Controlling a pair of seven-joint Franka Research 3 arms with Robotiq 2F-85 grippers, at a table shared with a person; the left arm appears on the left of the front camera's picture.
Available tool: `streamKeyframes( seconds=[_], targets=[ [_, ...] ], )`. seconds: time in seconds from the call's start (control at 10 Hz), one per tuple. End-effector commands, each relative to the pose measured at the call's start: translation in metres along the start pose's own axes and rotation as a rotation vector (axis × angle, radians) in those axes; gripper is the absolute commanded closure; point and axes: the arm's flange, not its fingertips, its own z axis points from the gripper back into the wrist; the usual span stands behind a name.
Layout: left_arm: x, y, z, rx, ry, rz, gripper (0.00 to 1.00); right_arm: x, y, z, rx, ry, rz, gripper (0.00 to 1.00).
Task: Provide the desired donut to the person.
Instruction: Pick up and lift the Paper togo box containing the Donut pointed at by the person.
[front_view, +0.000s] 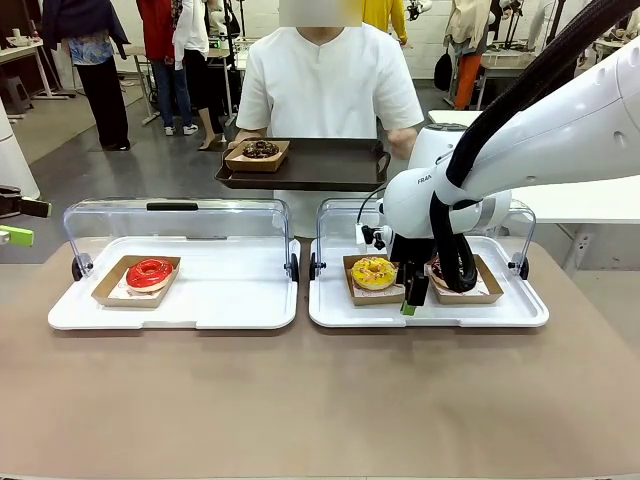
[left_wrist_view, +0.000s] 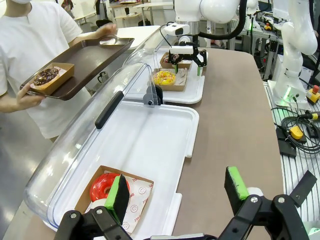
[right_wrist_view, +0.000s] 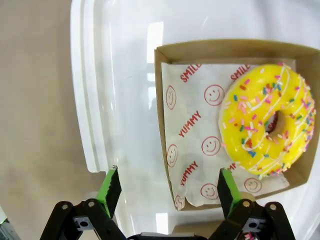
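Two grippers, both wide open, empty: left gripper (left_wrist_view: 177, 189) beside red donut (left_wrist_view: 102, 186), right gripper (right_wrist_view: 169, 184) over edge of cardboard box (right_wrist_view: 200, 52) holding yellow donut (right_wrist_view: 267, 120). We advise straddling box wall squarely, pinching cardboard, not icing — then lifting level toward person (front_view: 330, 80).

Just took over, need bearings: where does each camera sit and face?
Front: fixed between the arms, facing across the brown table at the person holding a dark plastic tray; right arm shows.
Left wrist: looks along the open left gripper over a red-glazed ring donut.
Right wrist: looks down past the open right gripper at a yellow sprinkled ring donut.
Front and left wrist share both donuts.
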Motion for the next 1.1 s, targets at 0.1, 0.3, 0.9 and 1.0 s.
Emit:
streamKeyframes(
  seconds=[0.1,0.3,0.9,1.0],
  targets=[
    [0.0001,-0.0008,0.0013,0.001,-0.015,-0.005,0.00,-0.0010,-0.0090,-0.0049,0.043,-0.057,0.041,0.00],
    [0.0001,-0.0008,0.0013,0.001,-0.015,-0.005,0.00,-0.0013,-0.0092,-0.0054,0.040,-0.064,0.056,0.60],
    [0.0001,-0.0008,0.0013,0.001,-0.015,-0.005,0.00,-0.0016,-0.0096,-0.0080,0.030,-0.071,0.062,1.00],
    [0.0001,-0.0008,0.0013,0.001,-0.015,-0.005,0.00,-0.0018,-0.0096,-0.0081,0.029,-0.071,0.062,1.00]
  ],
)
